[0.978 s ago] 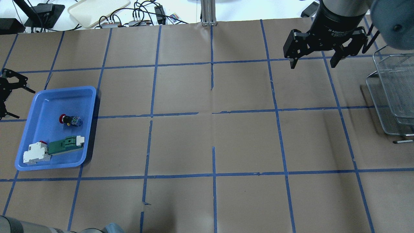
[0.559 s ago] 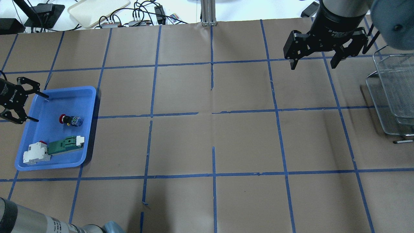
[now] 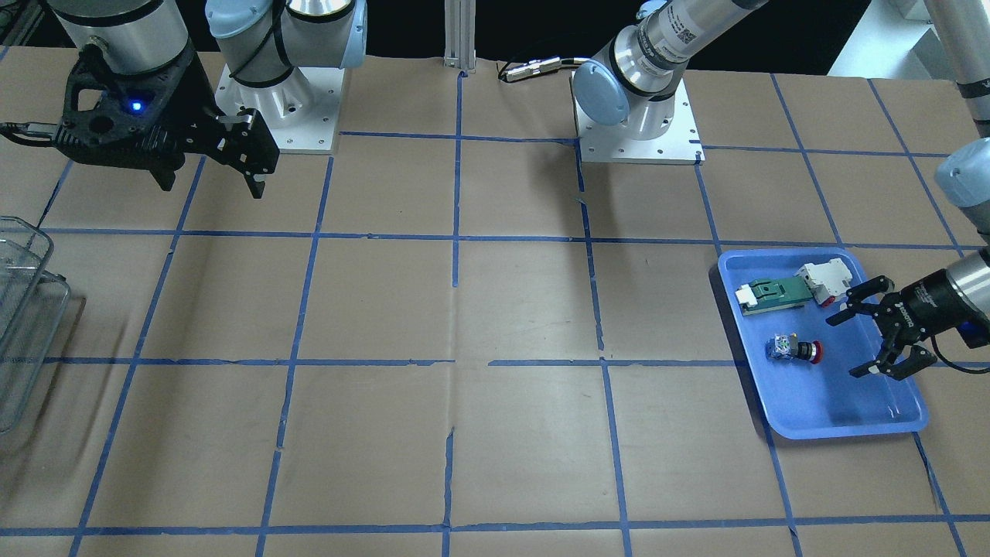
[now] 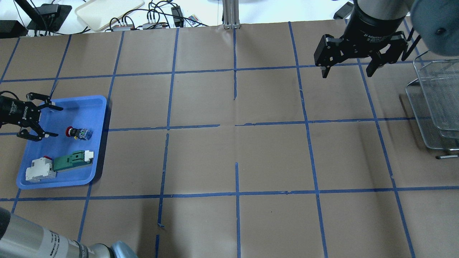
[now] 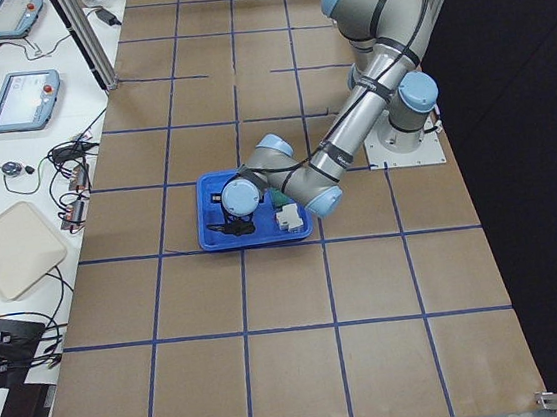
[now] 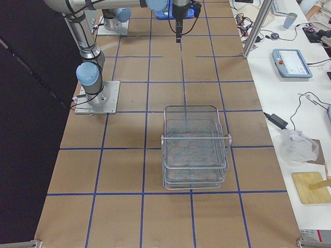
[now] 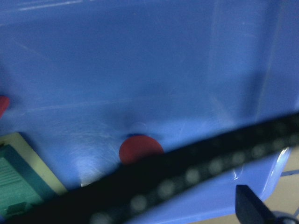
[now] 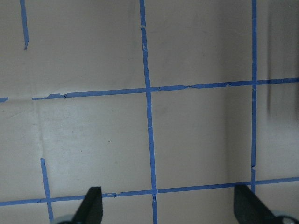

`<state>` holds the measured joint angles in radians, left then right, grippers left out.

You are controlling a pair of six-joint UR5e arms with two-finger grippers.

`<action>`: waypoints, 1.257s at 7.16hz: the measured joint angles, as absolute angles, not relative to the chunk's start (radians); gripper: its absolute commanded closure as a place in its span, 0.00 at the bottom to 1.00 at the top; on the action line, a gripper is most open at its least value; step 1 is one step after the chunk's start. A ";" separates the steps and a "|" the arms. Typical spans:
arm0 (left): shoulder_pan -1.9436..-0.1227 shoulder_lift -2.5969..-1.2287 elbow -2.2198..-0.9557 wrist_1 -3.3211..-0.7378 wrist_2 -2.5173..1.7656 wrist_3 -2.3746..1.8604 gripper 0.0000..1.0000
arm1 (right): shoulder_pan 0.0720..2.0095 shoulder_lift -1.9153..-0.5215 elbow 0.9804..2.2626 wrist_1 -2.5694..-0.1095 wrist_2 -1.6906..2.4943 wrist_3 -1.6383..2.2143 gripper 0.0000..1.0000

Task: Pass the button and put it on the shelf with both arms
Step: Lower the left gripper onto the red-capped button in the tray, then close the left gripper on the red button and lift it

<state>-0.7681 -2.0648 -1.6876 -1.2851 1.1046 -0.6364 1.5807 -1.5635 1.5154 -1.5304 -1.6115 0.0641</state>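
**Left gripper spread over the tray, button not yet touched**

We see the left gripper (image 4: 57,122) reaching low over the blue tray (image 4: 80,109) from its left end in the overhead view. Its jaws are spread wide and hold nothing. The button (image 4: 78,133) lies on its side on the tray floor, just past the fingertips. Its red cap faces the gripper and its blue-clear block points away. Gripper and button are apart.

In the same tray, nearer the robot, a green part (image 4: 71,161) and a white block (image 4: 40,169) lie end to end, touching. The left wrist camera gives us only a blur: blue tray floor, the red cap as a round spot, and a dark band (image 7: 187,175) across the foreground.

At the other side of the table (image 4: 269,154), the right gripper (image 4: 347,73) hangs raised and pointing down. Its jaws are also spread and empty. Its wrist camera shows brown paper crossed by blue tape, with both fingertips (image 8: 91,205) at the bottom edge and well apart.

The shelf (image 6: 194,147) stands at the table's right end, near the right gripper and well apart from the tray. From the right-side view we make out tiered wire baskets, the upper one set back over the lower.
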 measured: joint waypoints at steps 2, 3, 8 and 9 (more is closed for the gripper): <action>-0.766 -2.095 -1.699 -1.287 1.073 -0.635 0.00 | 1.580 -1.564 1.526 -1.534 -1.612 0.067 0.00; -0.765 -2.102 -1.701 -1.289 1.073 -0.635 0.00 | 1.580 -1.565 1.528 -1.536 -1.612 0.067 0.00; -0.764 -2.141 -1.696 -1.292 1.077 -0.640 0.34 | 1.580 -1.565 1.531 -1.538 -1.609 0.066 0.00; -0.764 -2.146 -1.693 -1.292 1.077 -0.641 0.51 | 1.580 -1.565 1.531 -1.538 -1.609 0.065 0.00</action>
